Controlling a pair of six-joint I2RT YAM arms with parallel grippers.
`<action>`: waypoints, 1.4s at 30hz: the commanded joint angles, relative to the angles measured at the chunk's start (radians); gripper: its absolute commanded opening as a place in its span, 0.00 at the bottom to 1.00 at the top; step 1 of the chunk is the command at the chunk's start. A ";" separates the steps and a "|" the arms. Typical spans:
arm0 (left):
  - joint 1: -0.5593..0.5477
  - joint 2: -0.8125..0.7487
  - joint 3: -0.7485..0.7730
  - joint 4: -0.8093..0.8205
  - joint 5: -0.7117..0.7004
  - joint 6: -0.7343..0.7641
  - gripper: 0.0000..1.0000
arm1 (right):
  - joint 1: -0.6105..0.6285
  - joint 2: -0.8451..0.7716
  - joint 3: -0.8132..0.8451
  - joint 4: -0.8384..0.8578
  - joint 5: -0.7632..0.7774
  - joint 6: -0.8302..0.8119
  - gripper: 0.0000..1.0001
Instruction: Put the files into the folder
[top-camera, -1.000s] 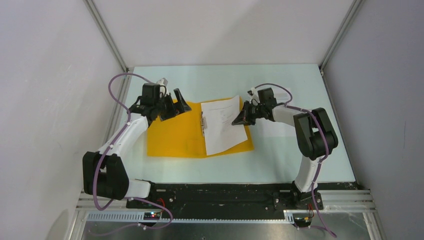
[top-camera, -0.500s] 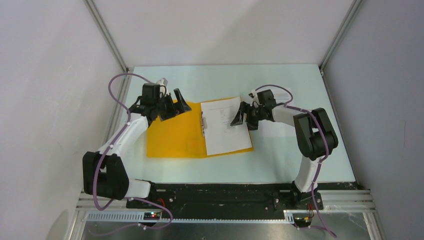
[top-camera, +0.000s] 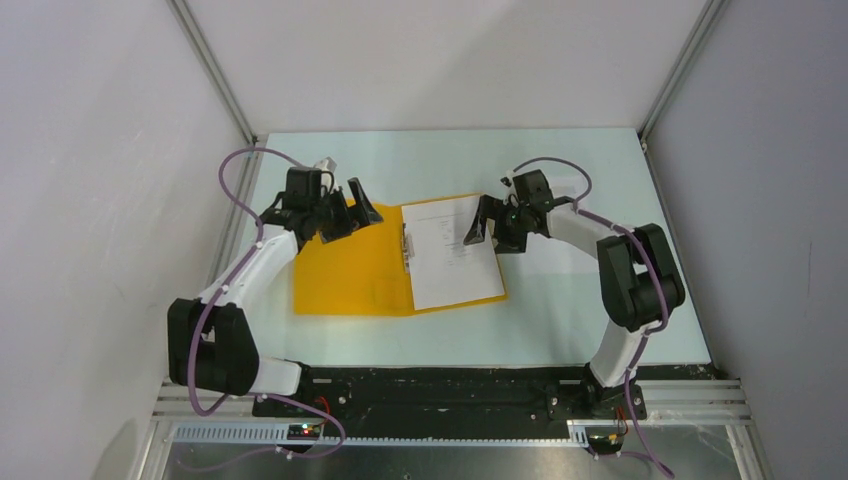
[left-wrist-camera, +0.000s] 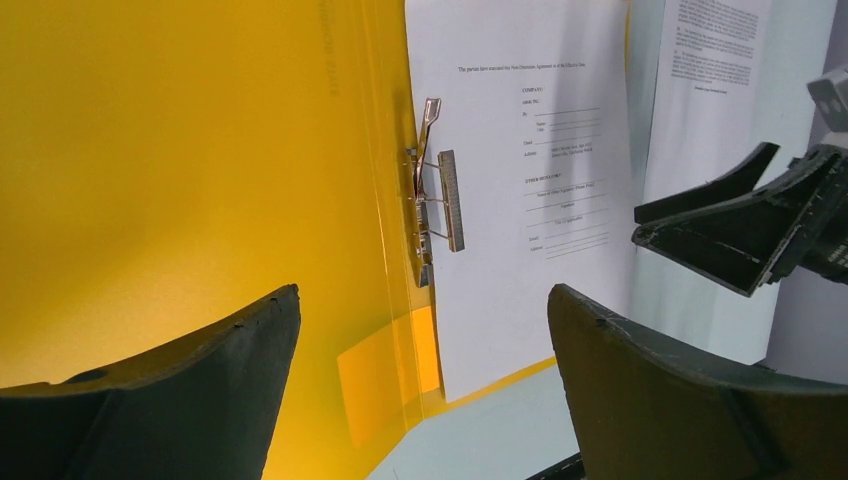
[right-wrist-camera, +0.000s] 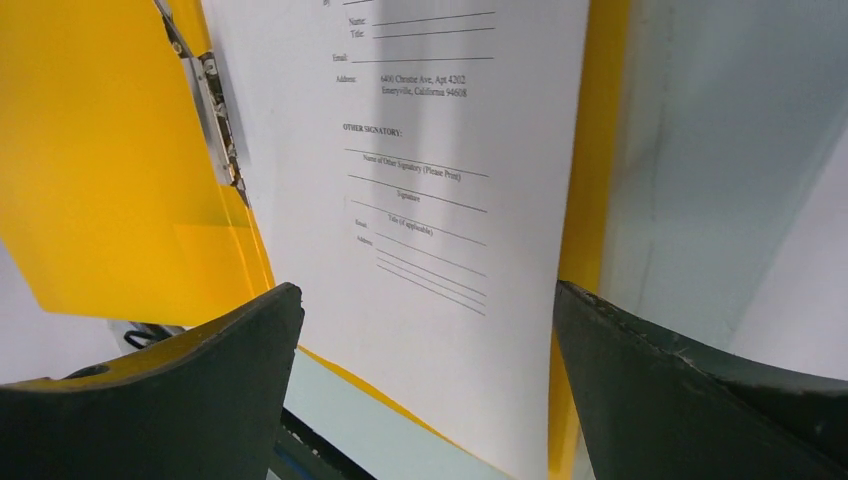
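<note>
Files (top-camera: 455, 258): lie partly in place, flat on the right cover of the open folder (top-camera: 345, 270), beside the clip bar (left-wrist-camera: 432, 205), with a second sheet (left-wrist-camera: 715, 80) on the table (top-camera: 450, 160) just right of it. Seems mid-loading; next calls for pinching that loose sheet's edge and sliding it onto the first. Right gripper (top-camera: 490, 235): hovers over the placed sheet's right edge, near its middle, spread wide, holds nothing. Left gripper (top-camera: 350, 213): hangs above the left cover, wide too, empty.

Bright even overhead light, soft faint shadows, wrist views' near foreground blurred
</note>
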 joint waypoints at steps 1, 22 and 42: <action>0.008 0.010 0.022 0.017 -0.019 -0.022 0.97 | -0.001 -0.074 0.046 -0.090 0.103 -0.021 0.99; -0.398 0.309 0.445 0.082 -0.135 -0.083 1.00 | -0.626 -0.146 0.076 -0.175 -0.070 -0.479 0.99; -0.623 1.023 1.094 0.122 -0.326 -0.347 1.00 | -0.733 0.193 0.375 -0.260 -0.066 -0.611 0.99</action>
